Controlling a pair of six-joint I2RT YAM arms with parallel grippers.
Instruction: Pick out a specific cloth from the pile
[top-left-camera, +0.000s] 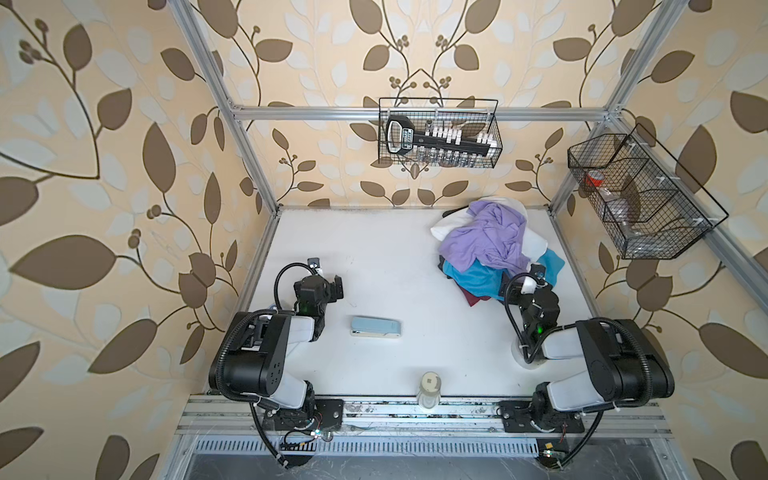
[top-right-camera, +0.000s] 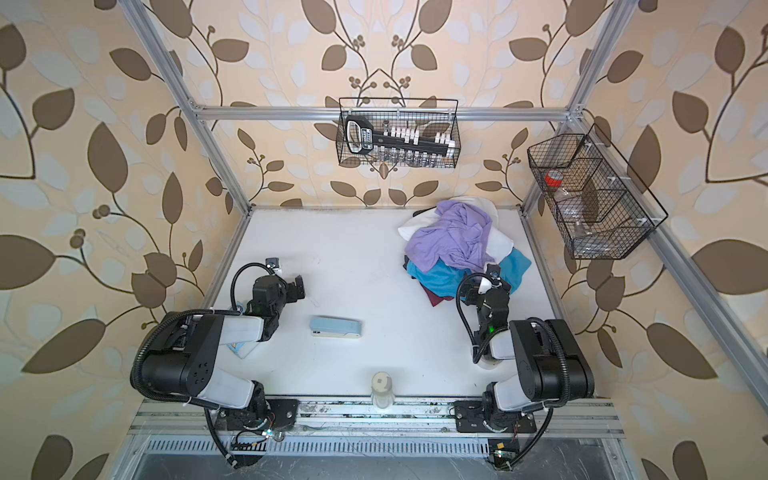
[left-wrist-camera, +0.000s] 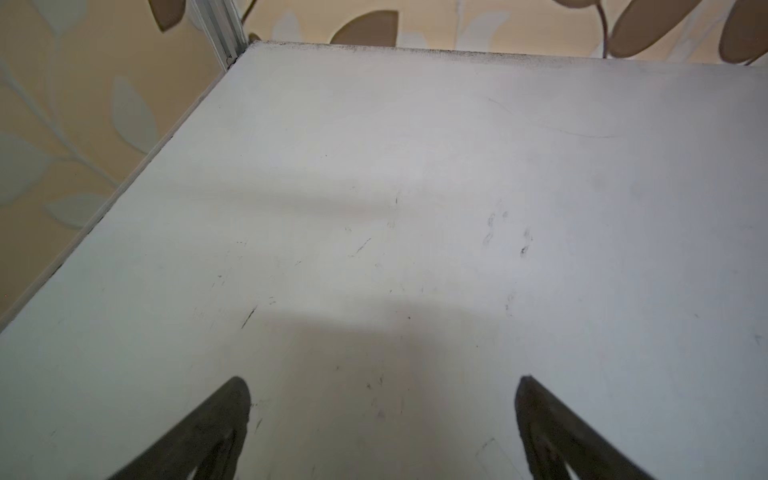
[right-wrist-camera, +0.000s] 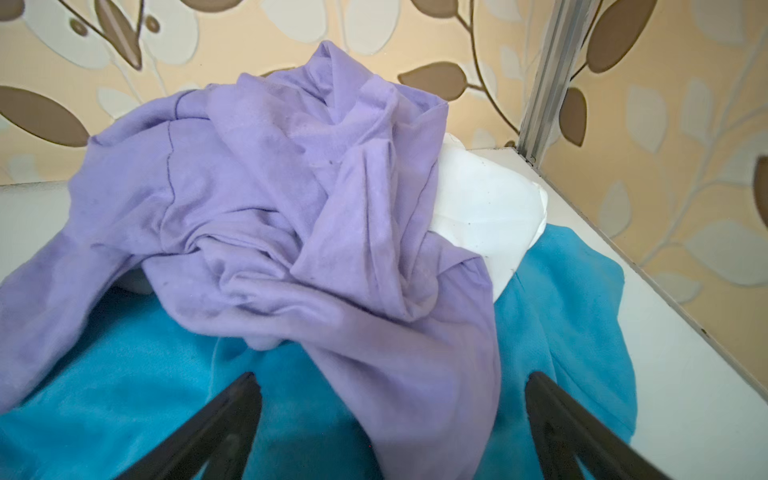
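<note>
Crumpled cloth (top-left-camera: 473, 279) stretches left-right across the pile (top-left-camera: 482, 237) near edge.

Pile (top-left-camera: 494, 245): crumpled heap of soft garments in far-right corner of table (top-left-camera: 374, 257), close to rt edge. Lavender piece (top-left-camera: 482, 237) on top, bunched w/ deep folds. White piece (top-left-camera: 446, 224) under it, showing at far side & rt. Maroon piece (top-left-camera: 482, 298) pokes out at near side, lowest. Bit of dark fabric at left side of heap.

Cloth (top-left-camera: 469, 277): turquoise, plain, looks fleecy. Sits low in pile, under lavender & white, mostly covered. Shows as a band along heap's near-left side, just above the maroon, plus a flap on rt side spreading onto table near rt edge. Rumpled, not folded.
</note>
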